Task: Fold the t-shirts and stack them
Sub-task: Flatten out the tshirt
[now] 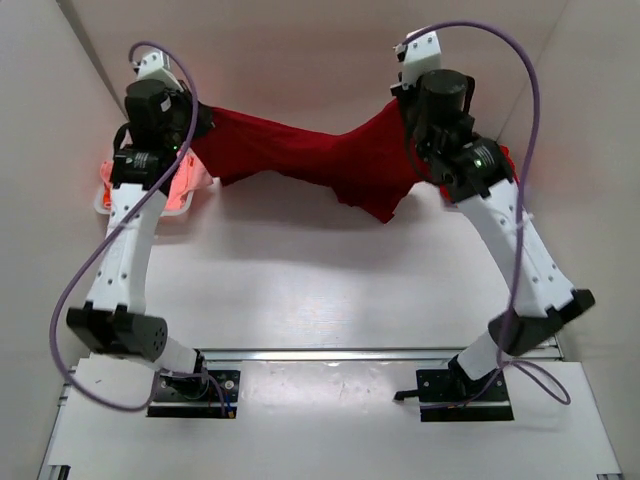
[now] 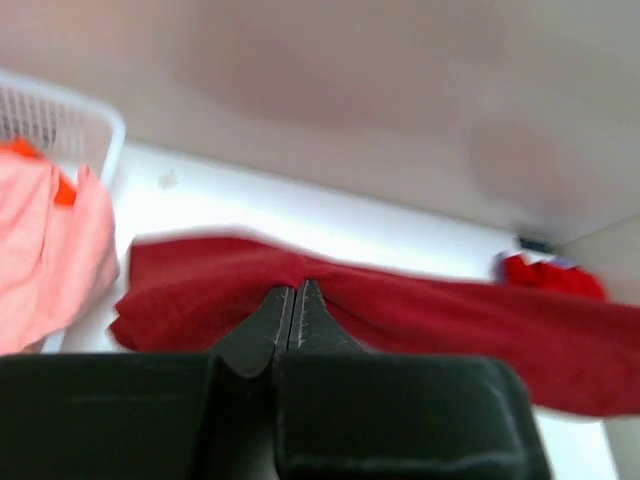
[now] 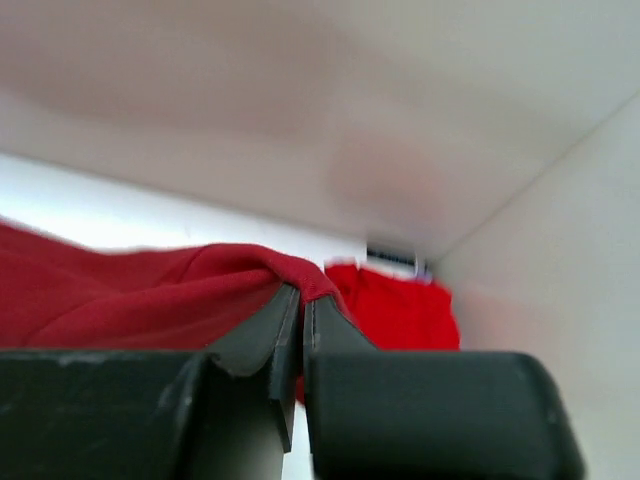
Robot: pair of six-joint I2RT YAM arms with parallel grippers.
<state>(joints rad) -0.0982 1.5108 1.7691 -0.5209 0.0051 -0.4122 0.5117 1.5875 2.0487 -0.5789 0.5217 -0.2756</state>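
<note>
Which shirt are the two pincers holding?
The dark red shirt, stretched between the left pincer and right pincer. The pink shirt hangs over the white basket, and the bright red shirt lies apart at the right.

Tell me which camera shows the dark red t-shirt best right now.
Top external: nearly the whole dark red t-shirt shows, stretched out and held at both ends. Left wrist shows only the blurred stretch running from the left pincer; right wrist shows only the bunched fold in the right pincer.
</note>
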